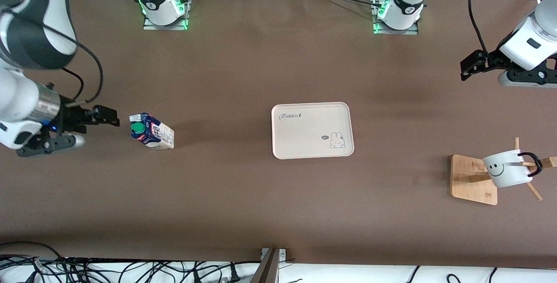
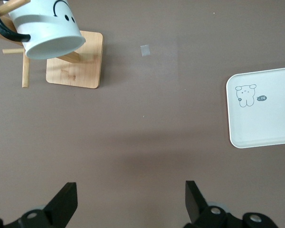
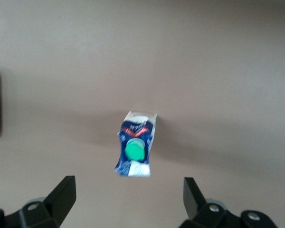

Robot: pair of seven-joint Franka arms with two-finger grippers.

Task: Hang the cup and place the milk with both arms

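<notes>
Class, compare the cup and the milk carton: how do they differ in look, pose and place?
The cup is white with a black smiley; the milk carton is blue and white with a green cap. The cup hangs by its handle on the wooden rack; the carton stands on the table. The cup is at the left arm's end, the carton at the right arm's. No gripper holds either.

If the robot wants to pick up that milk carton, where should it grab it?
Probably across the flat side walls of the body, below the sloped top. The milk stands upright on the table, so its green cap and gable leave little to pinch from above. The right gripper is open beside it at the right arm's end, so a level approach from there looks simplest. The left gripper waits, open.
</notes>
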